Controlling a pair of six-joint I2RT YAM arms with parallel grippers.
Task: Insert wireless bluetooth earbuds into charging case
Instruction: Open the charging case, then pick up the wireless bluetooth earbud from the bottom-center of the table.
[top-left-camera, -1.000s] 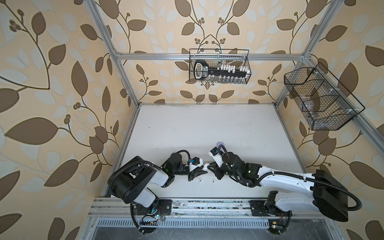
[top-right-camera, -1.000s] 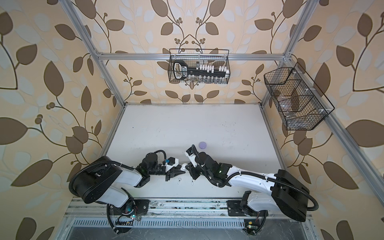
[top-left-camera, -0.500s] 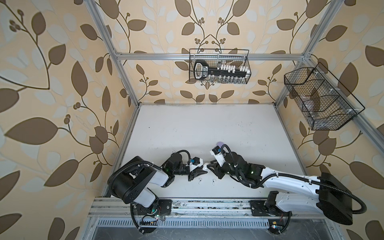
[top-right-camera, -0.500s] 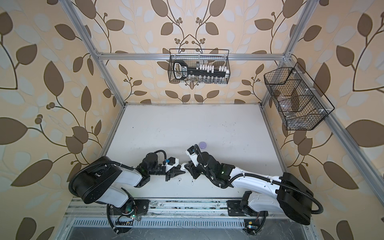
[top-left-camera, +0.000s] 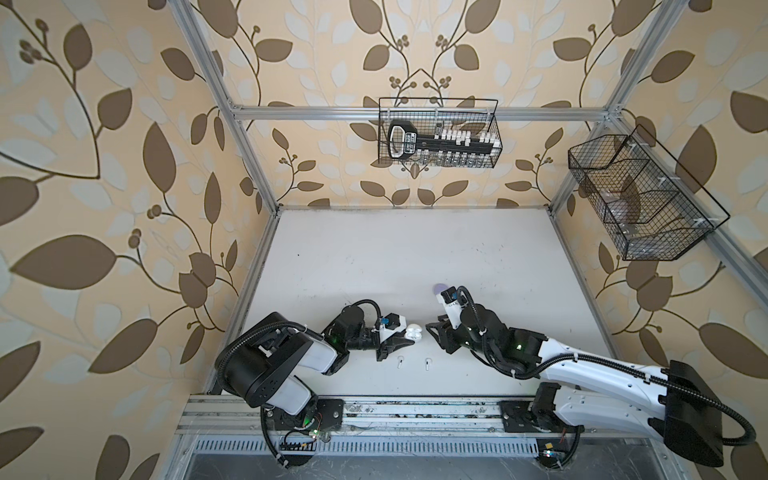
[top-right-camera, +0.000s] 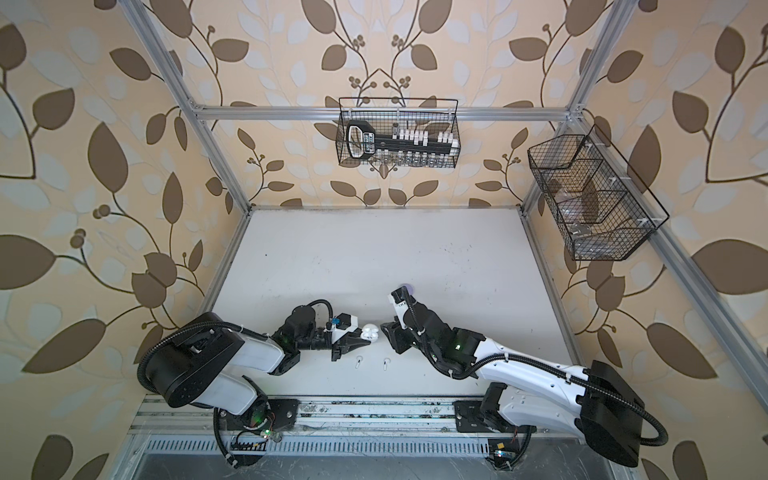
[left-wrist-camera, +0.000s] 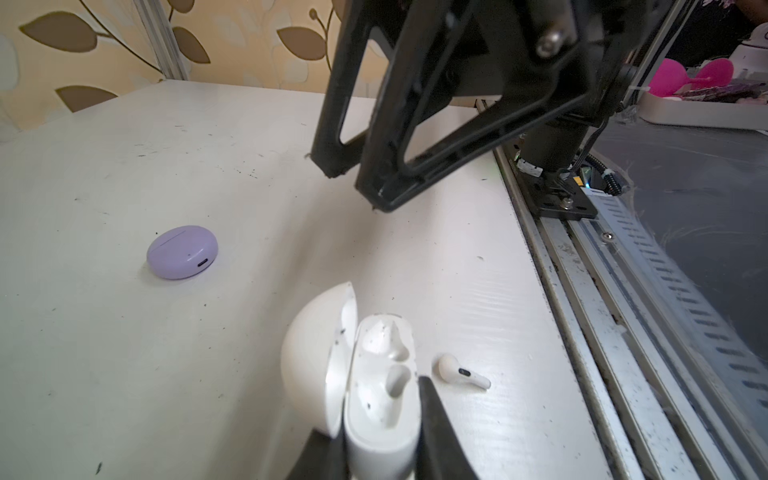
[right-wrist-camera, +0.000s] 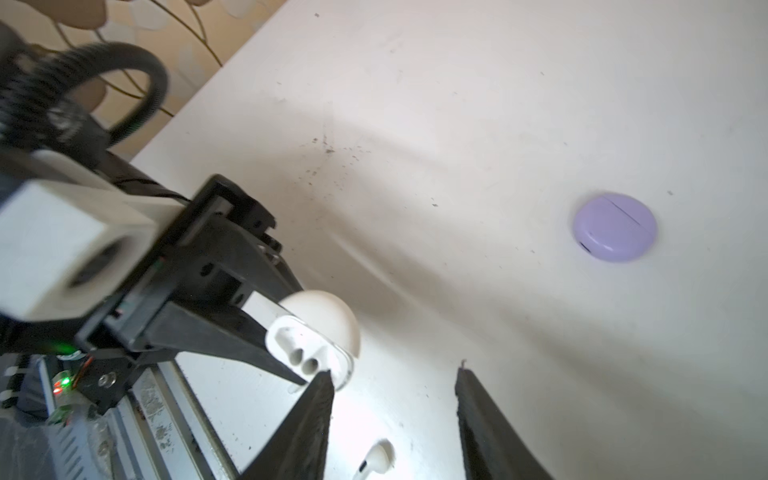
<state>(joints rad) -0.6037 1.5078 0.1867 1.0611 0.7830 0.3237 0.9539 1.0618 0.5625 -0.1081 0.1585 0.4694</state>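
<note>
In both top views the left pincer (top-left-camera: 409, 337) pinches the open white case (top-left-camera: 414, 332) near the front middle of the table (top-left-camera: 395, 257). A white earbud (top-left-camera: 400, 362) and a second white earbud (top-left-camera: 427, 363) lie loose at 7 and 5 o'clock from it. The right pincer (top-left-camera: 434, 332) faces it at 3 o'clock, and the closed lavender case (top-left-camera: 439, 287) sits at 1 o'clock. The left wrist view shows the lid up, both sockets empty and one earbud (left-wrist-camera: 463, 376) just beside the case. In the right wrist view the right pincer is spread and holds nothing.
</note>
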